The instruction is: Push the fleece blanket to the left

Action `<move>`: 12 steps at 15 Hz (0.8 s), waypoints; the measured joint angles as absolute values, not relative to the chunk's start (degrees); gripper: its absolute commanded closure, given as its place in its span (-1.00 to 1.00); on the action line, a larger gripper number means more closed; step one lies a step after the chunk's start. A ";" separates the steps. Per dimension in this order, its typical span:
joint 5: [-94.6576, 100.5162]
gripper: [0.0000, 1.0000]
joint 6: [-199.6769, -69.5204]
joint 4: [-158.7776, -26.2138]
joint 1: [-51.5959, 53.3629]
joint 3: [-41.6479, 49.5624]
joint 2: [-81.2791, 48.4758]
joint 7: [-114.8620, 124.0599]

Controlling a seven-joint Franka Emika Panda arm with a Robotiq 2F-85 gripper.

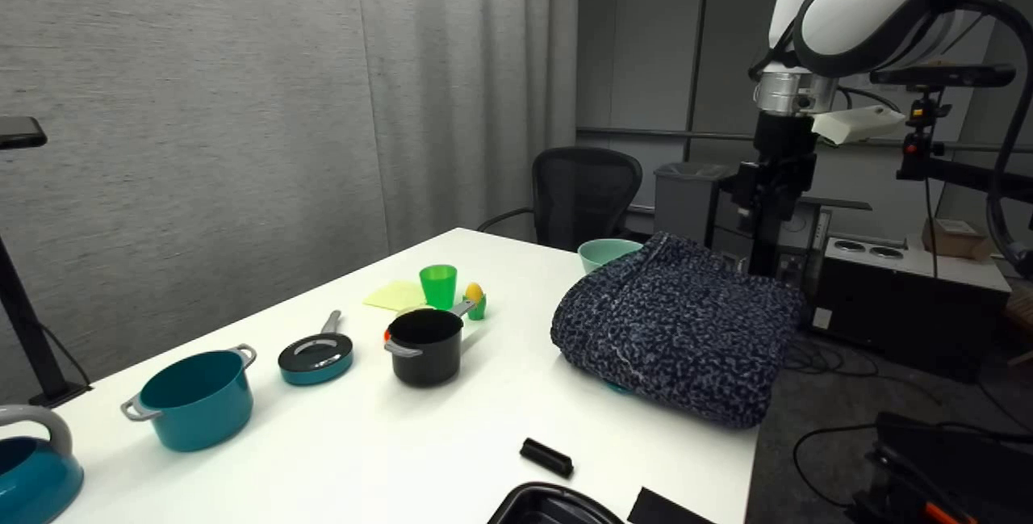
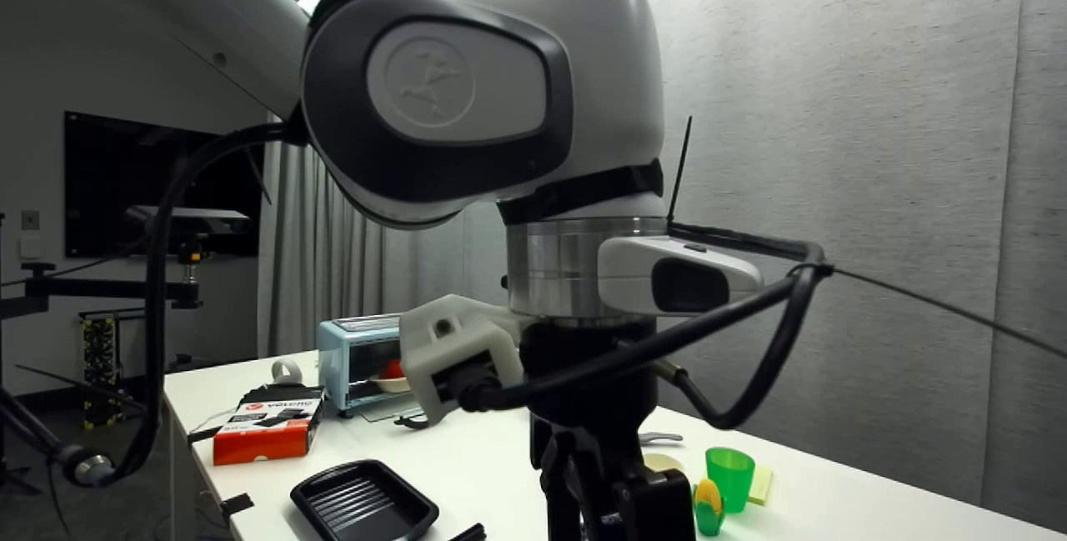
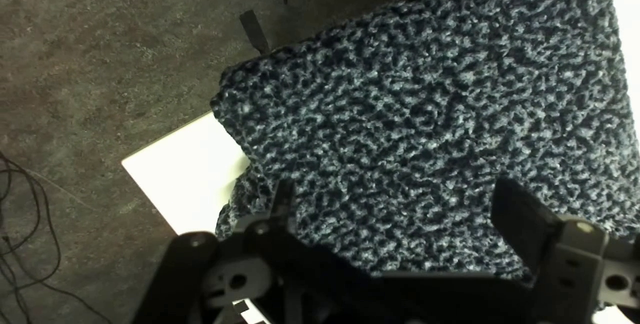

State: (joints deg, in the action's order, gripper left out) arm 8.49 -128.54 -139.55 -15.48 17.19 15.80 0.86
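Observation:
The fleece blanket (image 1: 670,330) is a dark navy and grey folded heap at the table's edge in an exterior view. It fills much of the wrist view (image 3: 425,124). A bit of something teal shows under its lower edge. My gripper (image 1: 759,241) points down at the blanket's far side, its lower part close to or behind the blanket. In the wrist view the gripper (image 3: 392,189) has its fingers wide apart over the blanket, with nothing held between them. I cannot tell whether the fingers touch it. The blanket does not show in the exterior view where the arm (image 2: 583,274) fills the middle.
The white table (image 1: 500,427) bears a mint bowl (image 1: 607,252) against the blanket, a black pot (image 1: 428,354), a teal pot (image 1: 202,407), a small pan (image 1: 316,362), a green cup (image 1: 438,288) and a black tray (image 2: 364,503). A toaster oven (image 2: 338,366) and a red box (image 2: 267,439) stand farther along.

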 measured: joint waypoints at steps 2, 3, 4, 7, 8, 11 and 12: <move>10.45 -1.00 -129.65 -140.38 -16.32 17.10 15.78 1.89; 11.71 -1.00 -131.22 -141.02 -16.89 17.09 15.57 2.89; 12.95 -1.00 -133.26 -141.79 -17.42 17.09 15.16 3.80; 13.01 -1.00 -138.88 -143.15 -17.67 16.86 12.37 5.63; 12.59 -1.00 -140.20 -143.13 -17.54 16.55 11.01 6.41; 10.99 -1.00 -143.26 -142.32 -17.22 15.29 6.02 9.59; 10.93 -1.00 -143.98 -141.74 -17.16 14.98 4.07 10.82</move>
